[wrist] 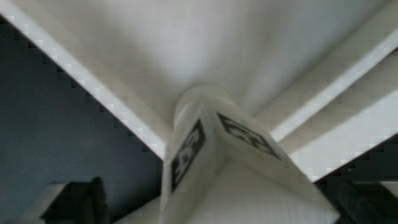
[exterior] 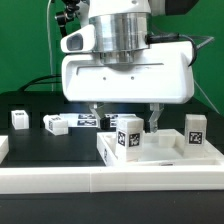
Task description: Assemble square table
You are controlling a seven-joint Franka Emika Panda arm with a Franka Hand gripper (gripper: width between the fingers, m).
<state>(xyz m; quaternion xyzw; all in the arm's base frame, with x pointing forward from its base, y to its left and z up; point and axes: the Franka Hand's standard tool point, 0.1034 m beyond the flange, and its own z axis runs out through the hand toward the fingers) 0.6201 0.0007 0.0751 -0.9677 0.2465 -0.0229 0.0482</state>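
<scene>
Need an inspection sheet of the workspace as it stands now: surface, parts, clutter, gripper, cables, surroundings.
surface: black table; white border wall along its near edge.
job's things: square tabletop; first leg upright at its corner on the exterior view's left; second leg upright at the right; third leg and fourth leg loose on the table.
clutter: nothing seen; marker board lies flat behind.
grippers: gripper open, fingers either side of the first leg, not touching.
cables: dark cables behind, exterior view's left.
surroundings: green backdrop.
</scene>
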